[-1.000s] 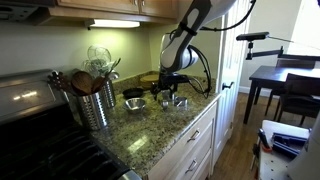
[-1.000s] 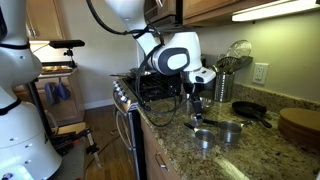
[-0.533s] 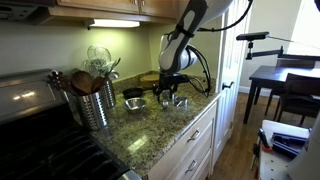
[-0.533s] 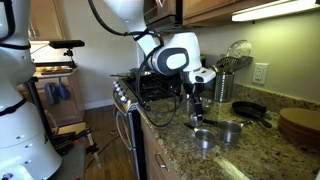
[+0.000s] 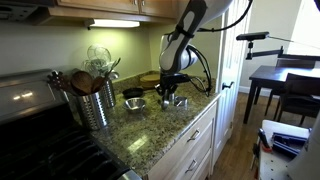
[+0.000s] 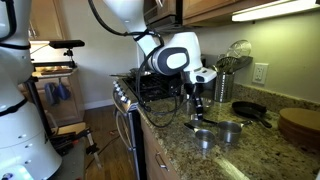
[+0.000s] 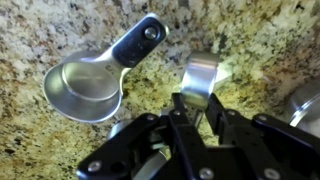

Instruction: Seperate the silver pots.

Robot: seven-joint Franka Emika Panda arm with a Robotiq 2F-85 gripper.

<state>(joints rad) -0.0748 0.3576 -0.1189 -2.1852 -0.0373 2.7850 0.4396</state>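
The pincer (image 7: pixel 197 118) is drawn narrow and appears clamped on the near side of the small silver pot (image 7: pixel 202 78), probably to pull it away from its neighbours. To the left of it the handled silver pot (image 7: pixel 85 90) lies apart. A third silver pot (image 7: pixel 306 105) crowds the right edge. Bare granite worktop (image 7: pixel 40 150) leaves room to the left.

From where I stand, a ribbed steel canister (image 5: pixel 98 103) stuffed with wooden utensils sits left of centre on the speckled granite counter (image 5: pixel 150 132), beside the stove (image 5: pixel 45 155) at lower left. In an exterior view, a dark pan (image 6: pixel 250 109) lies near a round wooden board (image 6: pixel 298 123) at the right edge.
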